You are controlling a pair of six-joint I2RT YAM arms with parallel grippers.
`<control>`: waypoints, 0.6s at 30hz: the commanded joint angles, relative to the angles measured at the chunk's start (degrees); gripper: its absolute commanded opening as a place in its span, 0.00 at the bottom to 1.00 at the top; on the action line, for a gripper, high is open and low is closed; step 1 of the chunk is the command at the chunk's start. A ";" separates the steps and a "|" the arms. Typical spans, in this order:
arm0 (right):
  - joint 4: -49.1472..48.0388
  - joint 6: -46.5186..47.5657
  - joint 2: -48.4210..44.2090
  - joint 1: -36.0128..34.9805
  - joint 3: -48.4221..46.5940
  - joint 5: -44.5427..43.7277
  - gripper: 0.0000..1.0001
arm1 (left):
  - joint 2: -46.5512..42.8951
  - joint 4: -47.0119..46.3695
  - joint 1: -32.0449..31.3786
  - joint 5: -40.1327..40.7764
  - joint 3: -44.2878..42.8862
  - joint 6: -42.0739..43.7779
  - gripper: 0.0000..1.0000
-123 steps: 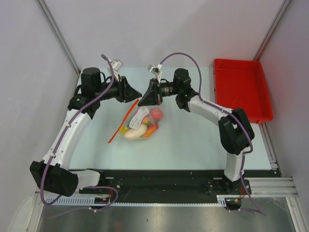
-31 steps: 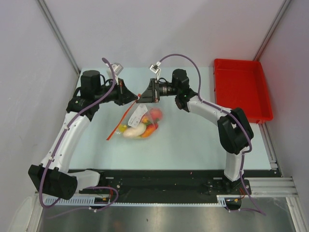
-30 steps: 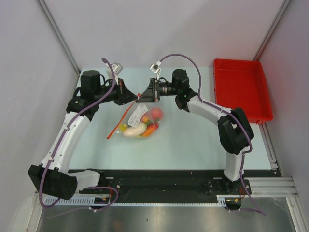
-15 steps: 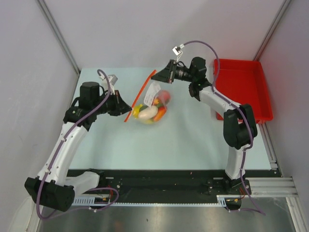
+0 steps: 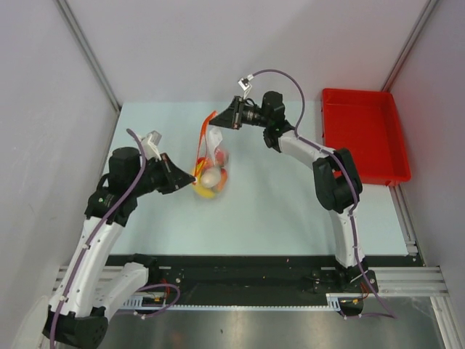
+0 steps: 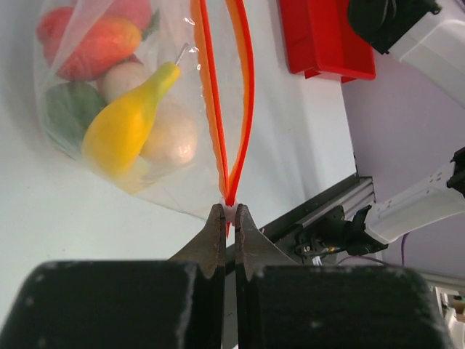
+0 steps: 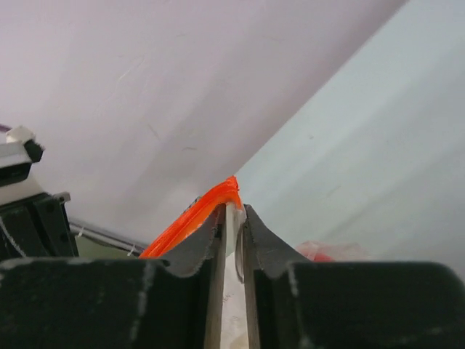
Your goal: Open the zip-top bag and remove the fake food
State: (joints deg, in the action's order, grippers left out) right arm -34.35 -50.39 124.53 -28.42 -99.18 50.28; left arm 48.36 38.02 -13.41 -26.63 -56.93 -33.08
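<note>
1. The zip-top bag (image 5: pixel 213 145) hangs above the table (image 5: pixel 290 211), stretched between the two grippers, well apart from the red tray (image 5: pixel 363 134).
2. Left gripper (image 6: pixel 227 218): jaws fully closed, pinching the near end of the red-orange zip strip (image 6: pixel 249 94).
3. Right gripper (image 7: pixel 231 218): jaws stand a narrow gap apart with the far end of the strip and some clear film between them. Whether they clamp it firmly cannot be told.
4. Done, as judged from the left wrist view: the two tracks of the strip are separated along the middle, leaving a lens-shaped gap. They meet again at the left gripper. The mouth is therefore at least partly open.
5. Not done: the fake food (image 6: pixel 127 120) is all inside the bag. A yellow piece, a pale round piece, an orange piece, a green piece and red pieces show through the film. No piece lies on the table or in the tray.
6. Left to do, as a judgement: widen the mouth enough for the pieces to pass, then take or tip out each piece.
</note>
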 commanded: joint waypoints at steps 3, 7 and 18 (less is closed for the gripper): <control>29.02 6.26 -7.10 1.26 -4.34 -9.58 0.37 | 4.90 -8.04 -1.44 -4.56 1.29 -3.04 0.00; 58.69 16.78 -8.86 1.88 -12.69 -15.10 0.68 | 6.48 -11.04 -2.15 -5.62 0.86 -3.83 0.00; 83.83 19.72 -17.82 1.36 -13.77 -29.36 1.00 | 13.07 -13.85 -7.59 -7.03 -2.05 -3.48 0.00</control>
State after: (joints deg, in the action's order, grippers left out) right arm 38.70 -32.12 111.44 -26.20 -111.57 27.16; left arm 59.86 27.55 -18.44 -32.10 -55.79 -36.10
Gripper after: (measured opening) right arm 0.994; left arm 0.022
